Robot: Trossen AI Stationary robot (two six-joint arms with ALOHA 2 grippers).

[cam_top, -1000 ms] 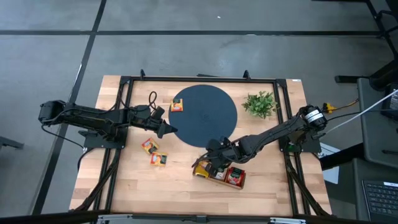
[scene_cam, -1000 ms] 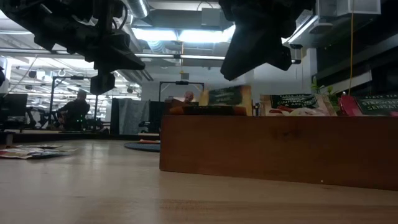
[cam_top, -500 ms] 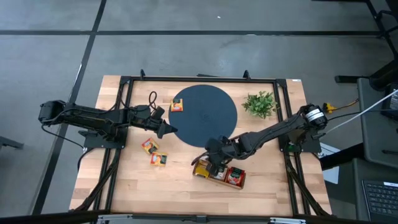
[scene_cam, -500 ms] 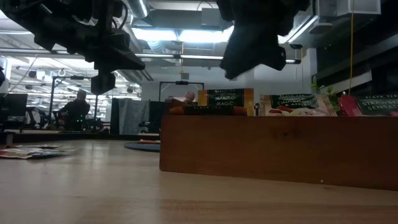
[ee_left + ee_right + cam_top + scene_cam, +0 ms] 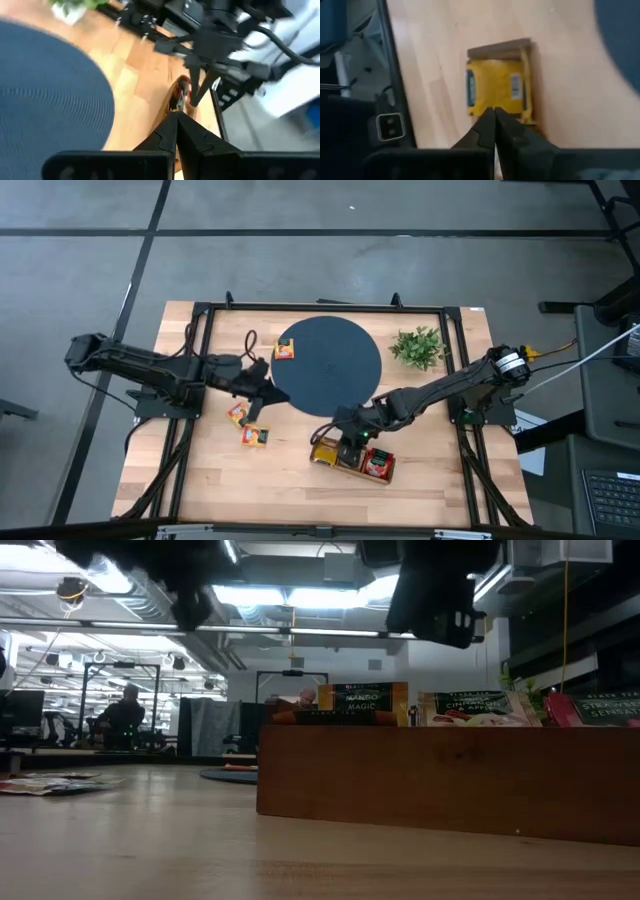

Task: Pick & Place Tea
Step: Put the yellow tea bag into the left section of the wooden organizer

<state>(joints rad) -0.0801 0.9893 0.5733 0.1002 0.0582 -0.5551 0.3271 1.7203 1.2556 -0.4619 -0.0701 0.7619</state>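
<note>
Hovering: right gripper [image 5: 493, 116] pressed together | above yellow tea packets [image 5: 496, 91] in tray [image 5: 499, 48]

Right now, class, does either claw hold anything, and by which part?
Nothing is held. The right claw is shut empty above the tray; the left claw is shut empty too.

Blurred left claw [image 5: 195, 602], tray [image 5: 501, 82] partly hidden
</note>
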